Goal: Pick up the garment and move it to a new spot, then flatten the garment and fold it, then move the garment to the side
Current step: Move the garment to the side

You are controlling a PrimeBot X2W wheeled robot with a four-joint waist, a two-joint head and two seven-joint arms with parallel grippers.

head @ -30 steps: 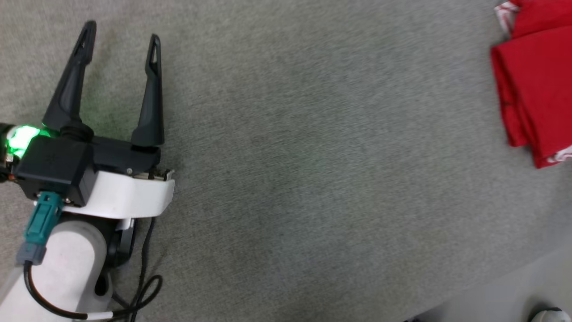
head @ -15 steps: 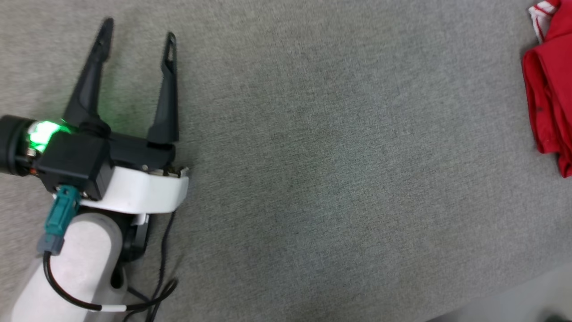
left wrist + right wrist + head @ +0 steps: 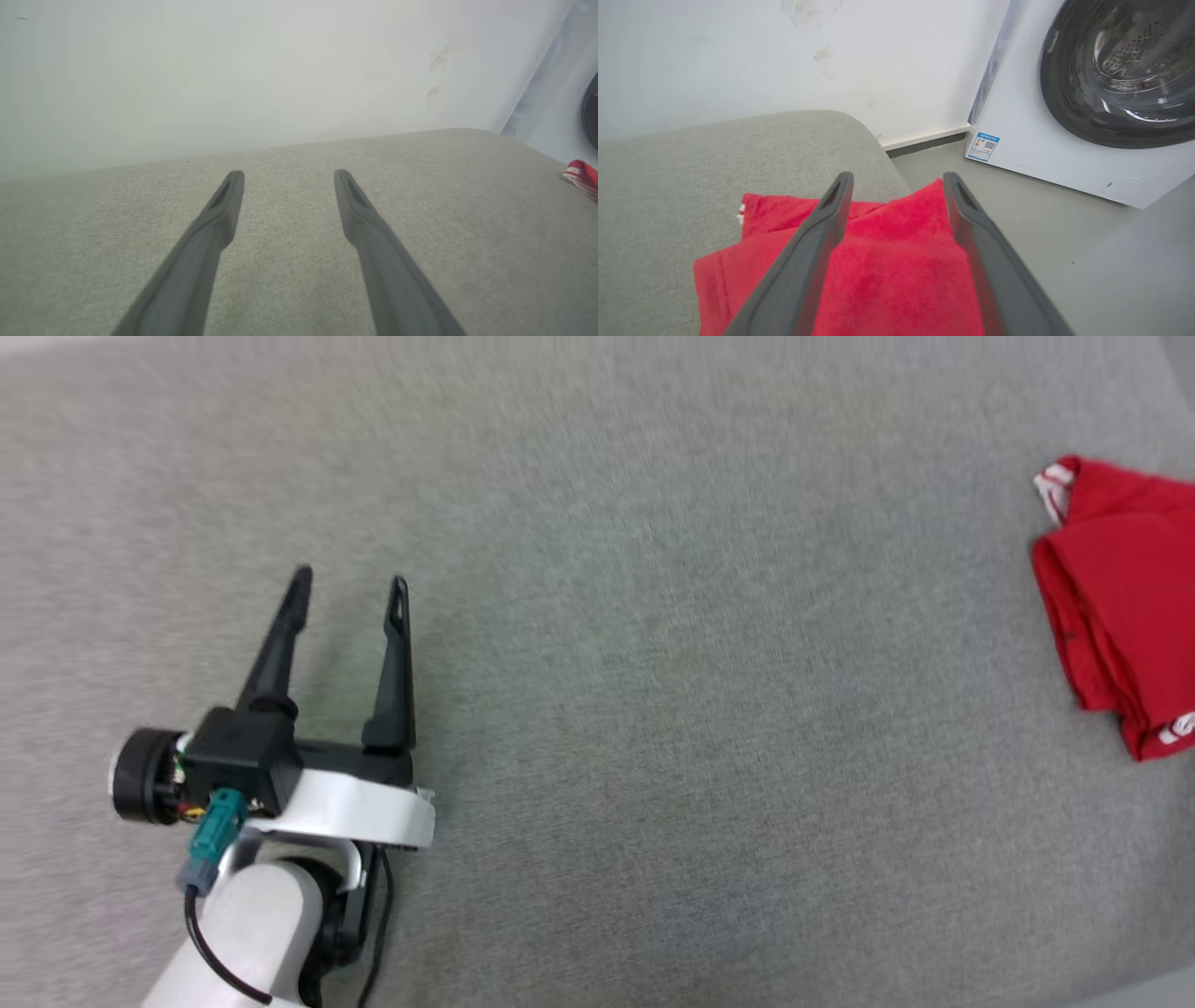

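Observation:
The garment (image 3: 1116, 607), a red T-shirt with white trim, lies folded at the far right edge of the grey cushioned surface (image 3: 653, 663) in the head view. A small corner of the garment (image 3: 581, 175) shows at the right edge of the left wrist view. My left gripper (image 3: 350, 583) hovers open and empty over the surface at the lower left, far from the shirt; its fingers (image 3: 219, 219) frame bare grey fabric. My right gripper (image 3: 896, 179) is open just above the garment (image 3: 859, 275), its fingers spread over the red cloth with nothing held.
A white wall (image 3: 233, 70) rises behind the surface. A white front-loading washing machine (image 3: 1087, 93) with a shut, dark-rimmed glass door stands on the grey floor (image 3: 1041, 224) just past the surface's right end, close to the garment.
The head camera has shifted, so the whole scene sits lower in the picture. My left gripper stays open; its green light no longer shows. The garment remains folded at the right edge.

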